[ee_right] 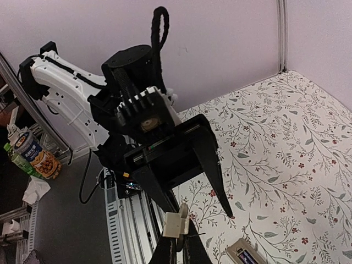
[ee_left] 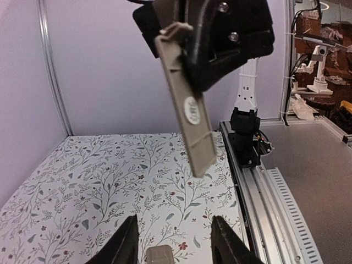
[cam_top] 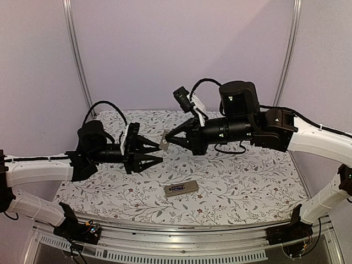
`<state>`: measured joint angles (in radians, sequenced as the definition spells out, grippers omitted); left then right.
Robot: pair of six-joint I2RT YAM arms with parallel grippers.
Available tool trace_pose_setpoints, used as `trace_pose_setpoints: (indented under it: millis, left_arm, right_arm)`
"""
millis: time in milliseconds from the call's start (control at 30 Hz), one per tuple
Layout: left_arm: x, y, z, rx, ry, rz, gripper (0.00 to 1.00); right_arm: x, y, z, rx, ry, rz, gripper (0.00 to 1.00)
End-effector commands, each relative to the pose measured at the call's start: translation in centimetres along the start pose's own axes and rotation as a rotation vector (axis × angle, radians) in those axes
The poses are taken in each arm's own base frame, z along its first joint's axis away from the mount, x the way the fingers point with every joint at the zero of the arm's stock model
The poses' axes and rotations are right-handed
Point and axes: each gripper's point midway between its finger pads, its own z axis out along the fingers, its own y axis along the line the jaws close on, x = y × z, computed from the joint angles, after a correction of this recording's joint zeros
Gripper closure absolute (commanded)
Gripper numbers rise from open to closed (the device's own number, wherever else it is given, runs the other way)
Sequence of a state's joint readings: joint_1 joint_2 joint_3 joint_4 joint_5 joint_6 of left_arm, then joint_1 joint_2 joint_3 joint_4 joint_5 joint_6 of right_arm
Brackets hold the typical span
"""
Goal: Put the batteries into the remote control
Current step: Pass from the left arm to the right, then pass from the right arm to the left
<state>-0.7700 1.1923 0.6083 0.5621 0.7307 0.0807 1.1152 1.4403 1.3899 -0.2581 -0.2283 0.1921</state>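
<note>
The flower-patterned surface (cam_top: 247,187) runs off the frame edges in both wrist views. The right arm (cam_top: 313,137) reaches in level from the side, well above the remote (cam_top: 181,188), its wrist turned toward the other arm. The left arm (cam_top: 38,168) is stretched out the same way and faces it, also above the remote and to its left.

The left fingers (ee_left: 125,245) stand apart with nothing between them, and only their tips show in their own camera. The right fingers (cam_top: 177,135) are closed on a flat beige strip (ee_left: 190,110). It hangs tilted in the air above the remote, its upper end covered by the grip and an oval label on its face.

The remote lies flat on the surface, near the front edge, below the gap between the two arms. It is apart from both sets of fingers. In the right wrist view it is cut off at the bottom. What sits in its dark patch is too small to make out.

A small beige shape (ee_left: 159,256) at the bottom edge of the left wrist view is cut off, and I cannot tell what it is.
</note>
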Motion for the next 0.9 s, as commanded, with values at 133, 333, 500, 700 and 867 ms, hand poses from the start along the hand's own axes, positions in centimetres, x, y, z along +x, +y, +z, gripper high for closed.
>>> trace_pose_setpoints:
  millis: [133,333,500,700,867]
  left_arm:
    - [-0.4,-3.9,-0.1,0.238,-0.015,-0.072,0.57]
    - [-0.7,-4.4,-0.1,0.262,-0.033,-0.049,0.63]
    - [-0.7,-4.2,0.0,0.252,-0.045,-0.047,0.81]
    - [-1.1,-4.3,0.5,0.233,-0.069,-0.074,0.94]
    - [-1.0,-4.5,0.3,0.228,-0.073,-0.062,1.00]
  right_arm:
    - [3.9,1.1,2.2,-0.025,0.169,-0.085,0.99]
    - [3.8,1.0,2.6,0.003,0.170,-0.104,1.00]
    - [3.2,1.5,2.4,-0.016,0.148,-0.109,1.00]
    - [3.3,2.1,3.1,-0.042,0.150,-0.116,1.00]
    - [2.9,2.4,2.8,-0.058,0.131,-0.123,0.97]
